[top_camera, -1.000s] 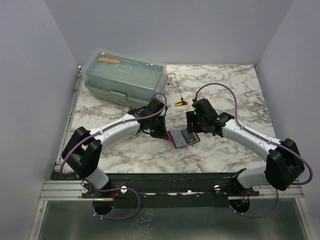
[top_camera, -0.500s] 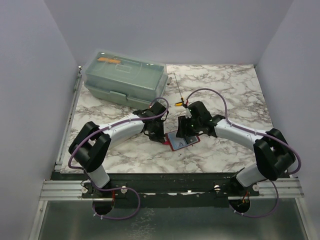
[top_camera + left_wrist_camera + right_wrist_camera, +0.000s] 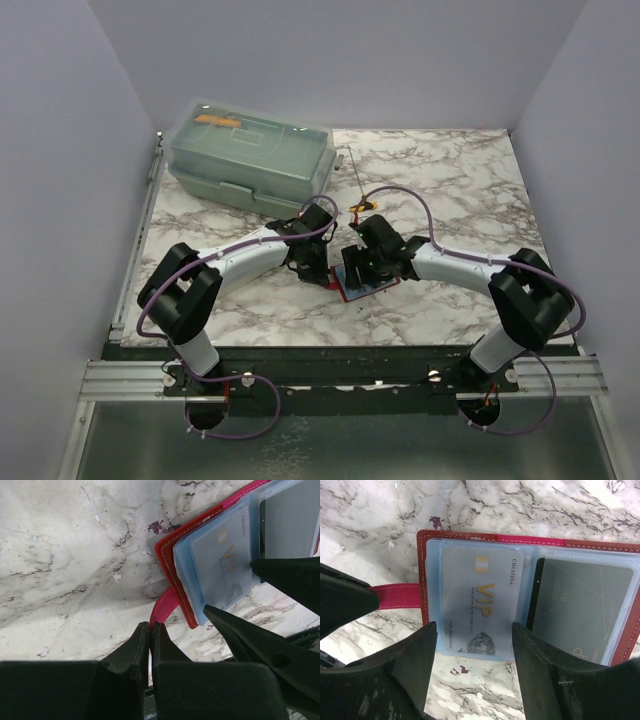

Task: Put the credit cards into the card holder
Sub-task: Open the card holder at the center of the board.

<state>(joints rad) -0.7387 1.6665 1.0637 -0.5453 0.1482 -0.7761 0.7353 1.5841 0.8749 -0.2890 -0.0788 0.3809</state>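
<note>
To the left of the card holder [image 3: 470, 535], the left end effector [image 3: 150, 630] is clenched, its fingers pressed together on the pink strap [image 3: 165, 607] that runs out from the holder's left edge. I judge this grip is there to anchor the holder, which looks light enough to skate on the marble worktop [image 3: 370, 510].

The holder lies open and flat, with its clear plastic sleeves facing up. In the left sleeve is a light VIP card [image 3: 482, 605], which appears fully under the plastic. In the right sleeve is a dark card [image 3: 580, 610], which also seems to lie beneath the film, though I cannot tell whether it is pushed home.

Over the holder's near edge, the right end effector [image 3: 474, 627] is released and grasps nothing, with its fingers spread on either side of the left sleeve.

The cards should be thin, stiff, light and slick. Lying flat they give almost nothing to pinch, so an exposed short edge is the place to take one. The sleeves look soft and clingy. A card will likely bind unless it goes in straight, and a hard push could buckle the film or drag the holder.
</note>
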